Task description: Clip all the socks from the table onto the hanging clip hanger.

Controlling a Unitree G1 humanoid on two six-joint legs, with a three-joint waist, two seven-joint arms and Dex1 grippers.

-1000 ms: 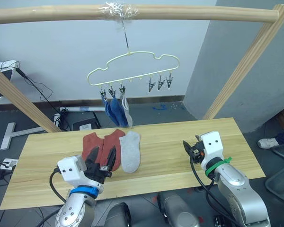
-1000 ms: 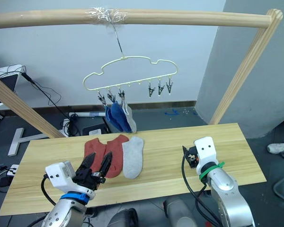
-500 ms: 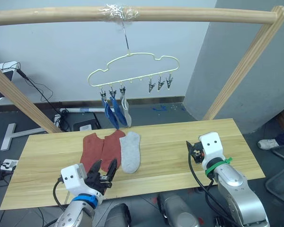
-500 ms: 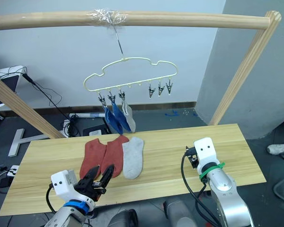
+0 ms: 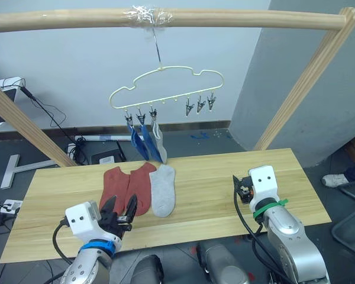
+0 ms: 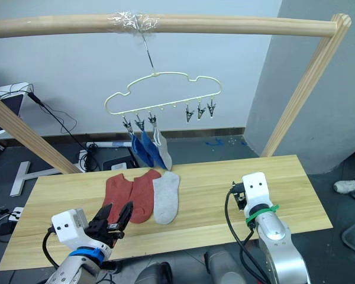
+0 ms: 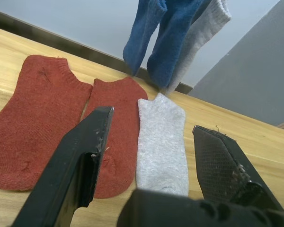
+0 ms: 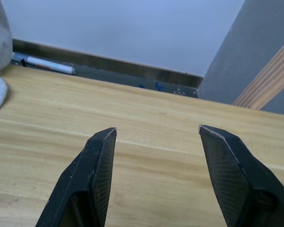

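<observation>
A long wooden table (image 5: 225, 195) stands under a yellow hanger (image 5: 165, 89). Left claw (image 5: 119, 208) is apart, near two red socks (image 5: 129, 188) and a grey sock (image 5: 162, 190). Blue socks (image 5: 143, 141) hang clipped. Right claw (image 8: 154, 156) is apart, above bare wood.

a bare lab or test room: grey floor (image 5: 213, 139), trailing cables (image 5: 50, 109), makeshift wooden pole frame (image 5: 165, 16)
</observation>
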